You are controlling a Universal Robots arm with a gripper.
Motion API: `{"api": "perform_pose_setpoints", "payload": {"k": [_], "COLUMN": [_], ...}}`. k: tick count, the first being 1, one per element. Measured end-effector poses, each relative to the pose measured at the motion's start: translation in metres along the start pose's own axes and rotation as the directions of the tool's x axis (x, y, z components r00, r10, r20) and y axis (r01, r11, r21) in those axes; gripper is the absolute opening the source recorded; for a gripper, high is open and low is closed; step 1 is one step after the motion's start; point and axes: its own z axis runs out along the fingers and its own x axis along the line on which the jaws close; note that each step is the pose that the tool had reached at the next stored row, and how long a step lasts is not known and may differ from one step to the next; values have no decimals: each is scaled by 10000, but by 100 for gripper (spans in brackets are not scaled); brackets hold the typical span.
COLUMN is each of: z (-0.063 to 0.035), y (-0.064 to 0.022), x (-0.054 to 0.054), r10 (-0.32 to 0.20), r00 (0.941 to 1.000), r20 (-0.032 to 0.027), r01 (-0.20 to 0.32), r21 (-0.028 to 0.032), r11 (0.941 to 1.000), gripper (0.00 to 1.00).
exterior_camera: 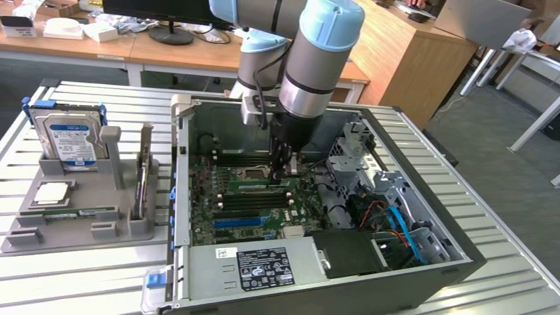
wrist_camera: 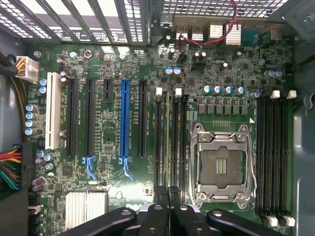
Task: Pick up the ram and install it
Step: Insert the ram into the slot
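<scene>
**Exterior view**

- Hand (exterior_camera: pixel 282 172): down inside the open computer case (exterior_camera: pixel 182 164), fingertips pressed together over the memory slots of the motherboard (exterior_camera: pixel 236 203).
- Case, contents: the motherboard, a power supply (exterior_camera: pixel 258 262) at the near end, and a drive cage (exterior_camera: pixel 363 154) with red and blue cables (exterior_camera: pixel 398 220) toward the exterior view's right.
- Grey holder (exterior_camera: pixel 88 231): stands on the slatted table (exterior_camera: pixel 79 282), at the exterior view's left of the case. Contents:
  - a blue-labelled hard drive (exterior_camera: pixel 68 136), upright
  - a square silver processor chip (exterior_camera: pixel 51 191), lying flat
  - a green stick (exterior_camera: pixel 75 213), flat in its groove
  - a thin card (exterior_camera: pixel 143 172), standing on edge

**Wrist view**

- Hand (wrist_camera: pixel 170 209): black fingertips closed tight, no gap between them.
- Ram (wrist_camera: pixel 170 142): I take the thin olive edge running out from the fingertips to be it, seen edge-on. It lies in line with the slots between the blue expansion slot (wrist_camera: pixel 124 120) and the empty processor socket (wrist_camera: pixel 221 167). Whether the hand pinches it or only bears on its top edge, I cannot tell.
- Handling note: seating looks to be the step in hand. It should go best with the stick square to its slot, the end clips (wrist_camera: pixel 158 91) free, and pressure straight down and even along the length. Sideways drift would risk the bare socket pins close by.
</scene>
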Motion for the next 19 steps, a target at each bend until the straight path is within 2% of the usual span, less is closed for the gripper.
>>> {"api": "perform_pose_setpoints", "payload": {"k": [19], "z": [69], "y": [9], "x": [3], "r10": [5], "r00": [10000], "r20": [-6], "r01": [-5], "r21": [-2], "r11": [10000], "gripper": [11]}}
